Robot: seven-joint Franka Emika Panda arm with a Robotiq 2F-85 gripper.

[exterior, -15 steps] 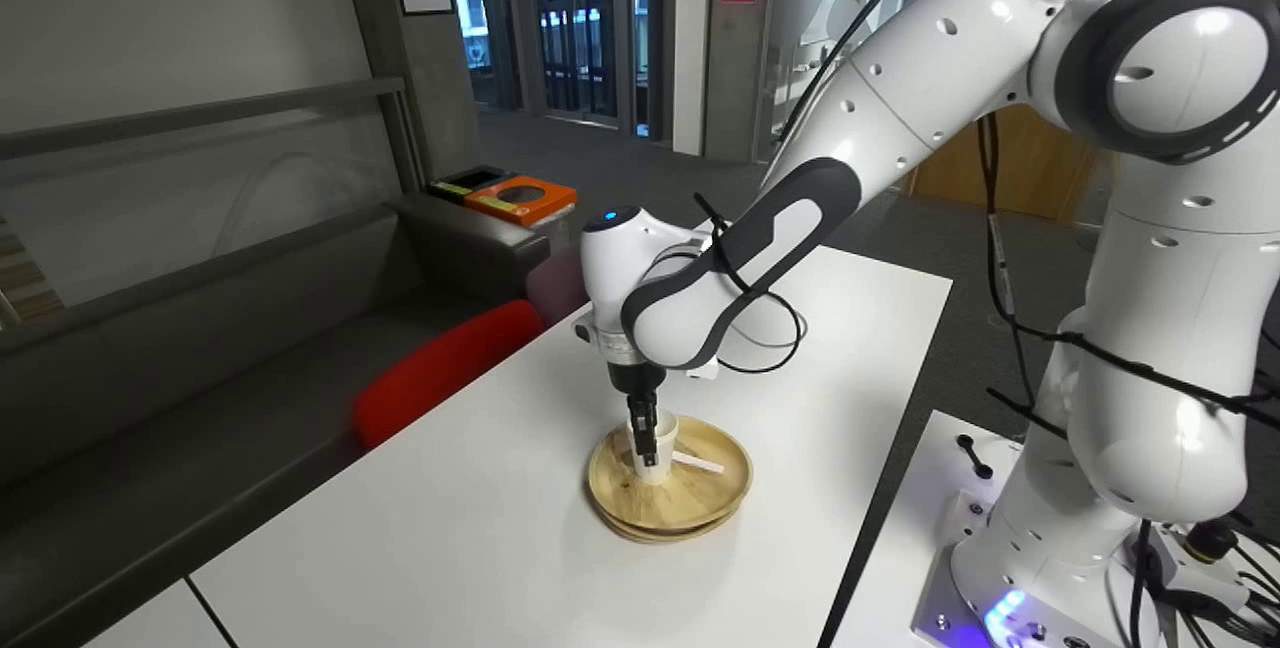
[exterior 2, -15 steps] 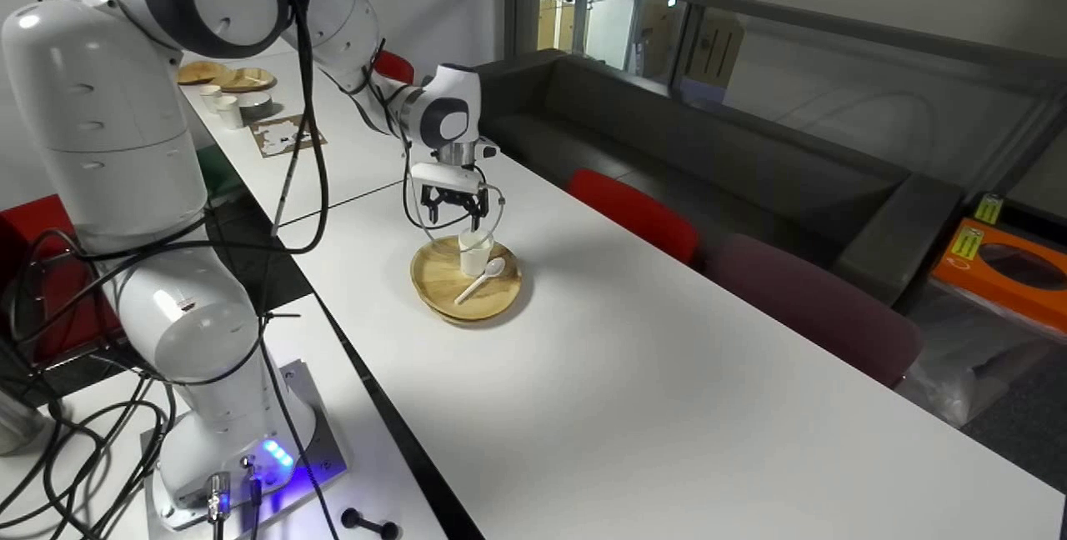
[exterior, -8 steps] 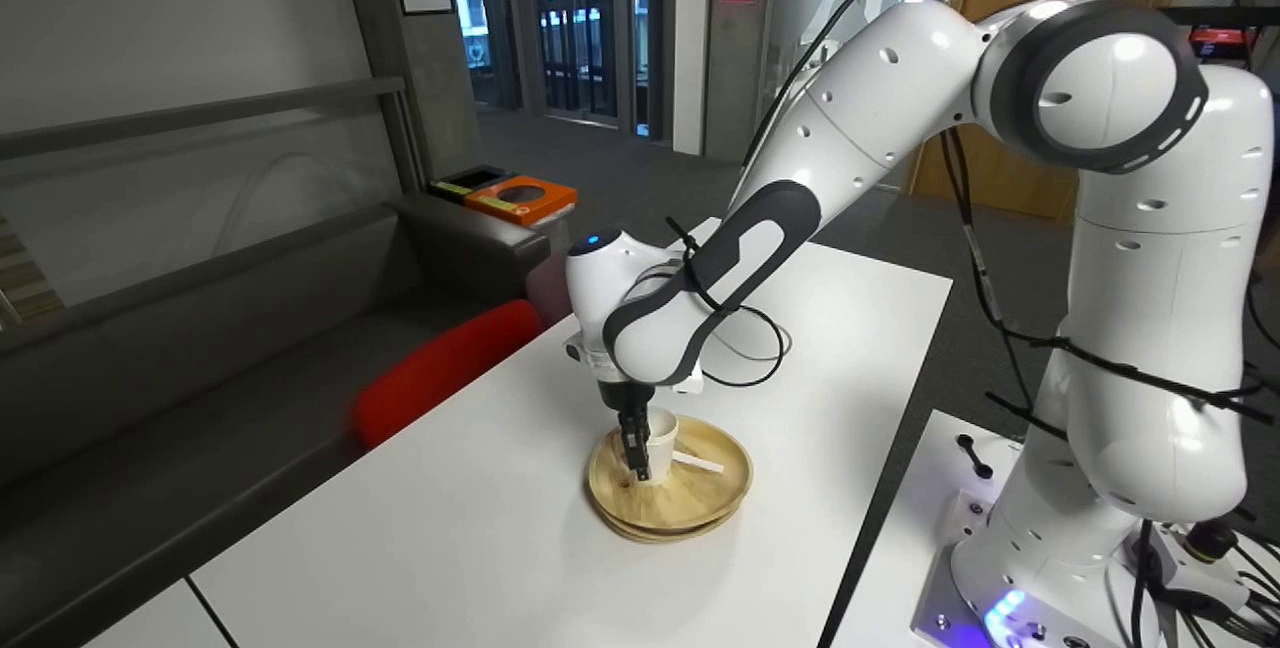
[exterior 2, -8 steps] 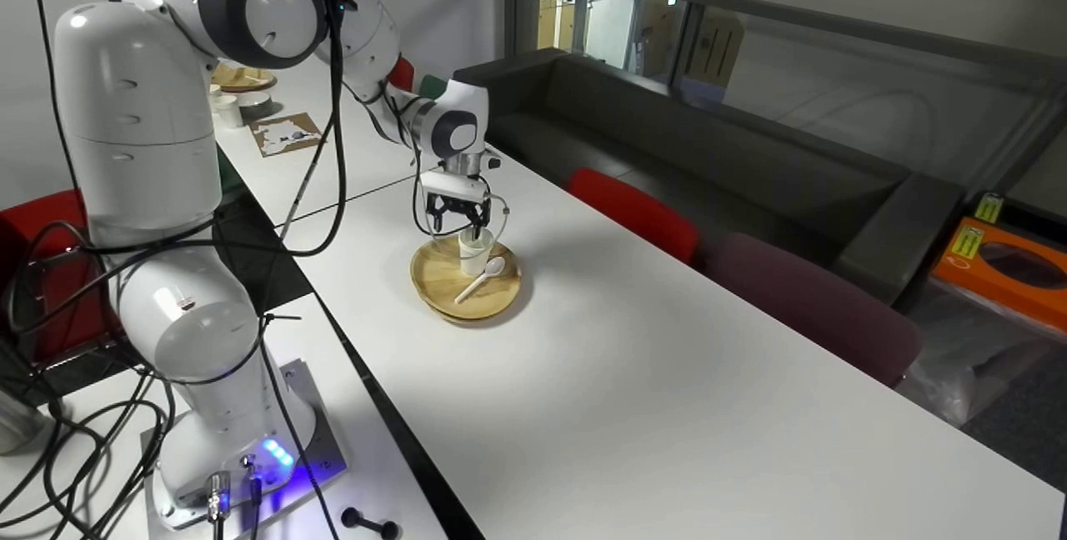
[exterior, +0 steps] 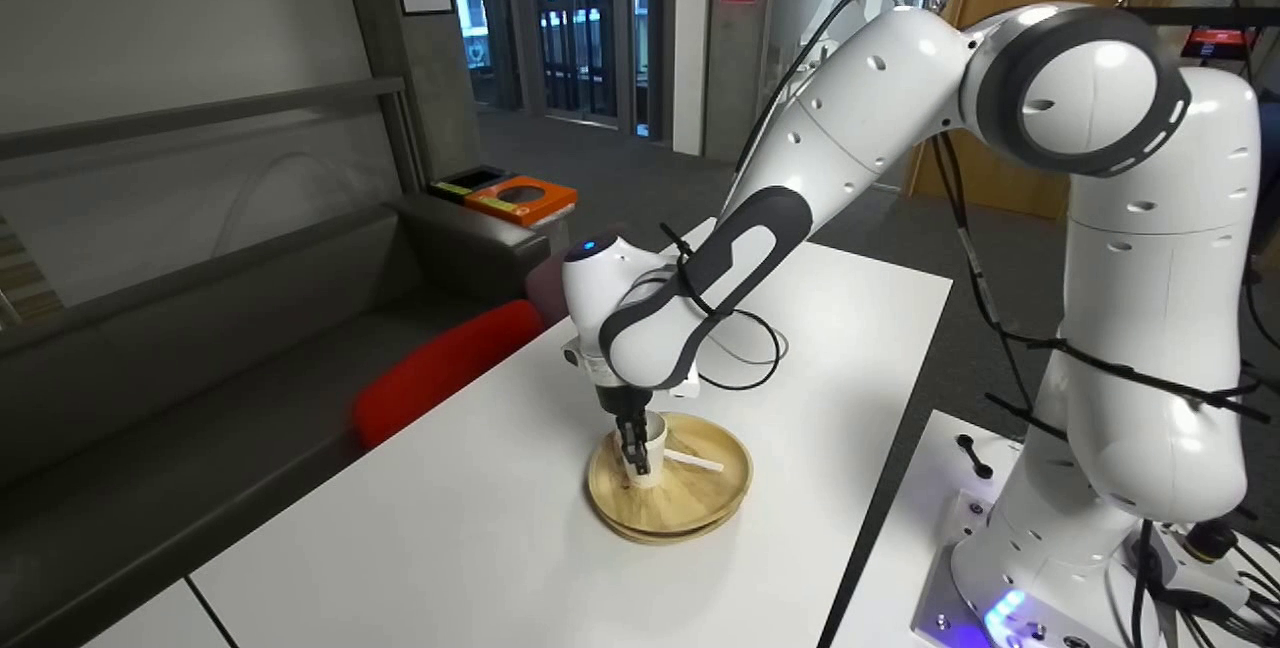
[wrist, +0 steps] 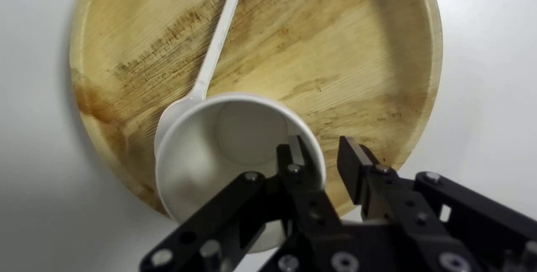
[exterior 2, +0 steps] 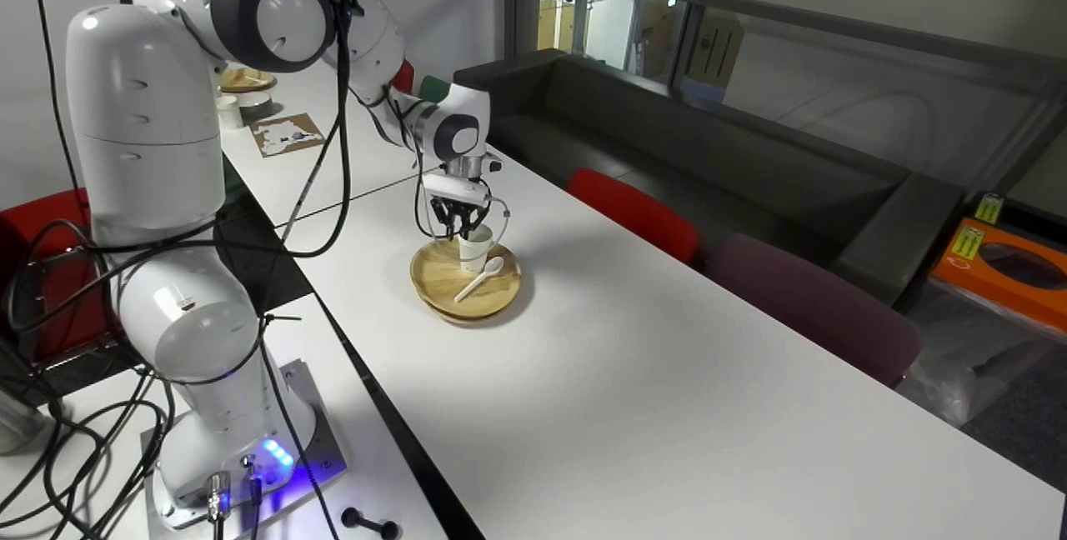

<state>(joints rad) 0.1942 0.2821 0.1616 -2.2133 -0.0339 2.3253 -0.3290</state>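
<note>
— Entry one, your gripper [wrist: 321, 150]?
— Part-open, its fingers drawn closer together than a second ago; one inside the white disposable cup [wrist: 201, 158], its mate outside (a gap shows between that one and the wall). No grip evident.
— Meaning for your work?
— Cup wall straddled, I judge, not yet secured.
— Surroundings?
— Cup: beneath your gripper, standing on a round wooden plate [wrist: 331, 41]. White spoon [wrist: 215, 49]: same plate, beside the cup, handle pointing away from your gripper.
</note>
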